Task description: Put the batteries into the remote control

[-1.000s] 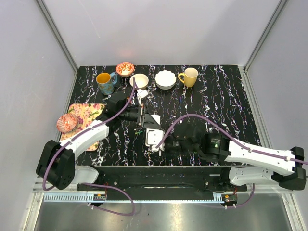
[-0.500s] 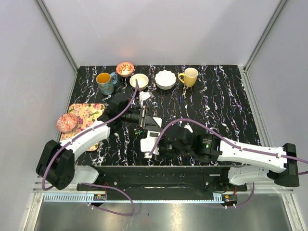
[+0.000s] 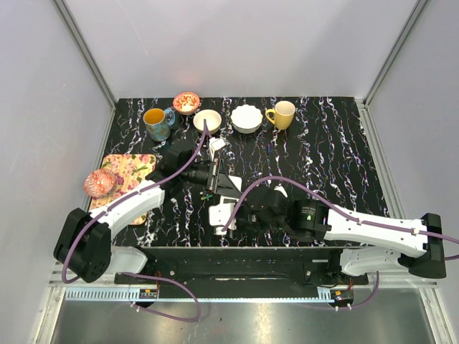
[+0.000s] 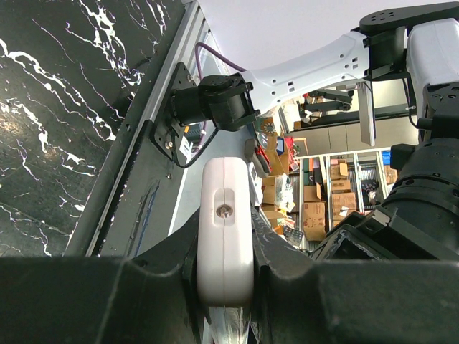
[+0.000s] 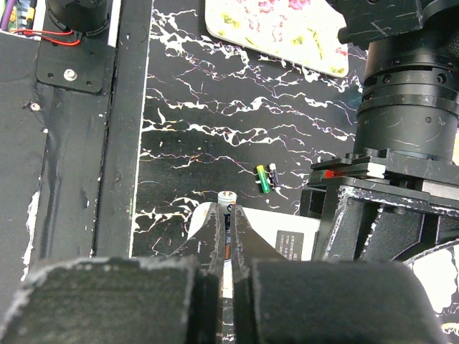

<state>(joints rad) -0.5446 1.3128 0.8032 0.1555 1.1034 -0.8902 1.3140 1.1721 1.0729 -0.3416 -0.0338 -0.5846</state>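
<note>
Along my twelve o'clock, the black marbled table (image 3: pixel 337 150) carries a blue mug (image 3: pixel 155 122), red bowl (image 3: pixel 186 102), cream bowl (image 3: pixel 207 120), scalloped white bowl (image 3: pixel 246 118) and yellow mug (image 3: pixel 282 114). At nine o'clock lies a floral mat (image 3: pixel 129 170), with a pink patterned bowl (image 3: pixel 100 183) on its nine o'clock edge.

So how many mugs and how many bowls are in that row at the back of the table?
Mugs: 2 (blue mug, yellow mug)
Bowls: 3 (red bowl, cream bowl, white bowl)
Total: 5
</note>
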